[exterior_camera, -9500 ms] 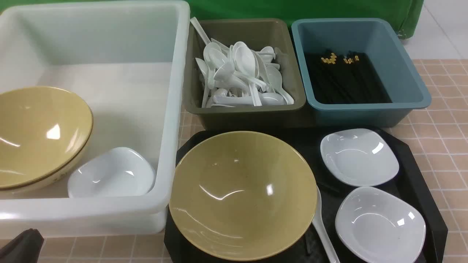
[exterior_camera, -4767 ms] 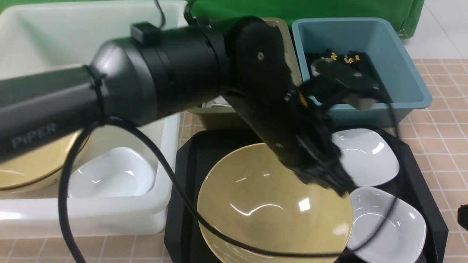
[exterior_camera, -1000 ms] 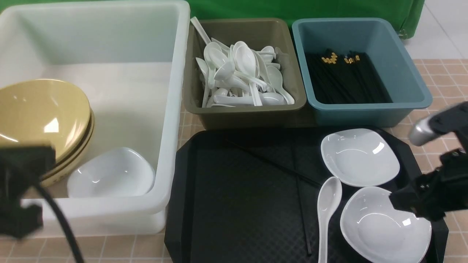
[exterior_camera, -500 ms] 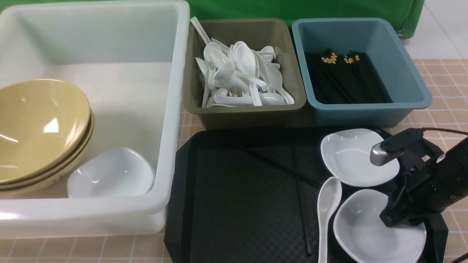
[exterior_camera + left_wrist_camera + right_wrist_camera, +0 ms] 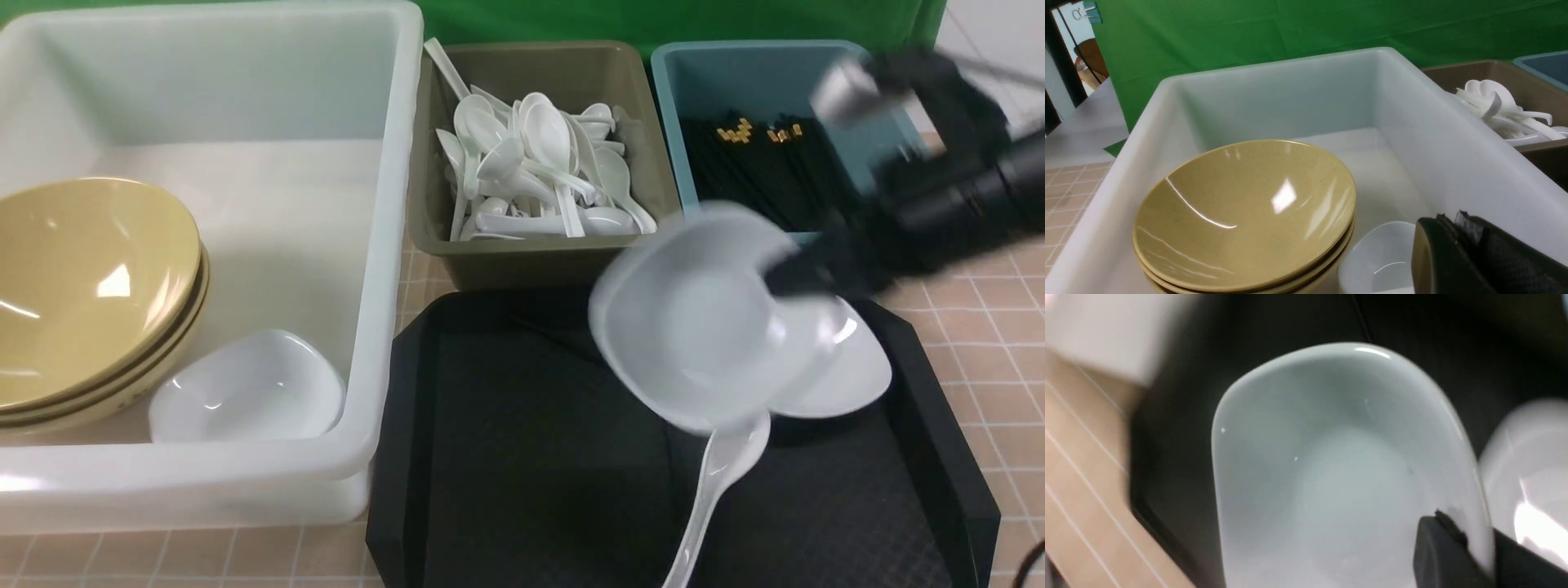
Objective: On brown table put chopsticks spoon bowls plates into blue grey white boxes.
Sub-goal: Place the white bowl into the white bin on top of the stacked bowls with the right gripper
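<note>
Half a second back the lifted plate (image 5: 694, 318) lay in the near right corner of the black tray (image 5: 531, 490); now it hangs blurred in the air over the tray's far middle, tilted, and the right tool (image 5: 790, 276) is clenched on its right rim, one finger lying inside the dish in the right wrist view. Judging by this, the step in hand is carrying that dish left to the white box (image 5: 384, 245), where the bowls (image 5: 90, 286) sit stacked at the left and a boxed plate (image 5: 245, 388) rests near them. The next move calls for travelling further left, clearing the box's tall right wall, then lowering beside the boxed plate before letting go; a glossy dish pinched at one edge may slip or swing. Out of the front view, the left tool (image 5: 1457, 253) is clenched on nothing near the white box. On the tray a second plate (image 5: 853, 376) waits at the far right and the spoon (image 5: 718, 482) lies just nearer, its scoop partly hidden; loose chopsticks there I cannot make out, while the counter (image 5: 980, 343) shows at the right
</note>
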